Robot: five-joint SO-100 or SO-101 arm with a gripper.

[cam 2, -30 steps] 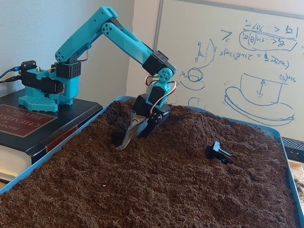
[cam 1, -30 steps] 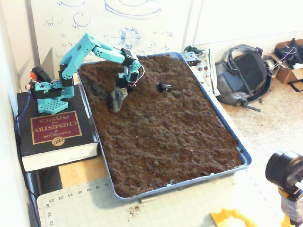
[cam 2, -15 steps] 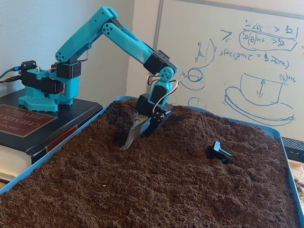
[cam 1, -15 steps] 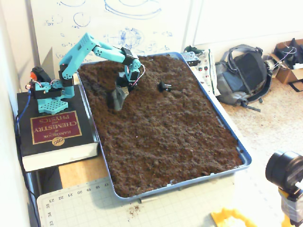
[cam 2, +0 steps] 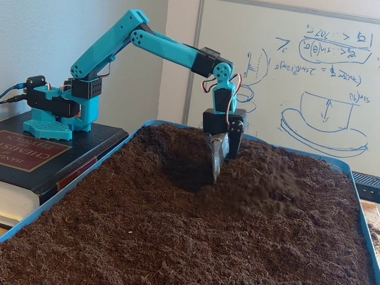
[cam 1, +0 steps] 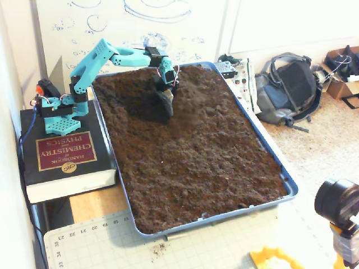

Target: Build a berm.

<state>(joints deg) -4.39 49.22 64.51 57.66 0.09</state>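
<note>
My teal arm reaches over a blue tray (cam 1: 282, 175) filled with loose dark brown soil. The gripper (cam 1: 166, 101) (cam 2: 217, 161) points straight down with its grey scoop-like finger dug into the soil near the tray's far end, jaws together. Just right of it in both fixed views rises a humped pile of soil, the berm (cam 2: 261, 185) (cam 1: 189, 94), blurred as if still moving. On the gripper's left lies a darker scraped hollow (cam 2: 178, 166) (cam 1: 140, 107).
The arm's base stands on a thick black book (cam 1: 63, 154) (cam 2: 35, 151) left of the tray. A whiteboard stands behind the tray. A grey backpack (cam 1: 289, 87) lies on the floor to the right, and a camera (cam 1: 338, 204) stands at the lower right.
The gripper swept right through the soil and turned upright, pushing a heap ahead of it. The small black object on the soil no longer shows where the heap now lies.
</note>
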